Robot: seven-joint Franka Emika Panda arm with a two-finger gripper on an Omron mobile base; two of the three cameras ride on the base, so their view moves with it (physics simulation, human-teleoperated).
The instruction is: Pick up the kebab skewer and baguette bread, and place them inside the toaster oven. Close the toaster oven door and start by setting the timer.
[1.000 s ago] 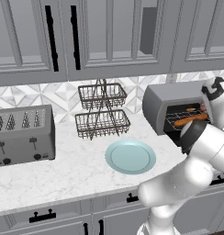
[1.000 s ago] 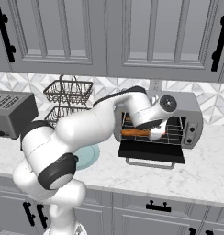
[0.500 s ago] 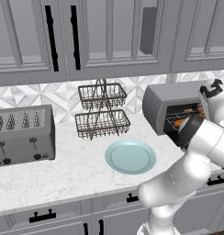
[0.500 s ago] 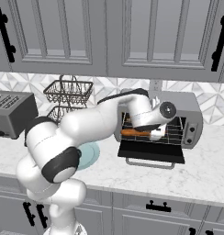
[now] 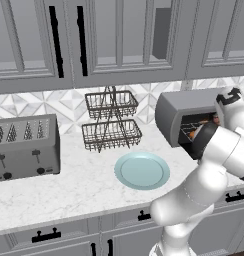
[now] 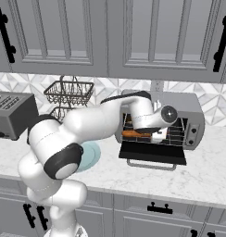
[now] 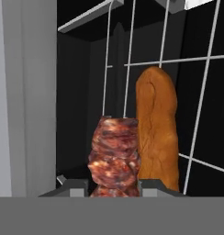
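Two dark fingers of the gripper (image 7: pixel 113 187) are squeezing the lumpy red-brown kebab skewer (image 7: pixel 114 156) inside the grey boxy toaster oven (image 6: pixel 179 111), just beside the smooth baguette (image 7: pixel 156 128) lying on the wire rack (image 7: pixel 196 92).

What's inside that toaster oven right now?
Inside the toaster oven, a baguette lies on the wire rack, and the gripper holds the kebab skewer beside it. The robot's hand covers part of the cavity.

The arm has pushed further into the toaster oven (image 6: pixel 179 104), carrying the kebab skewer (image 7: pixel 114 158) deeper.
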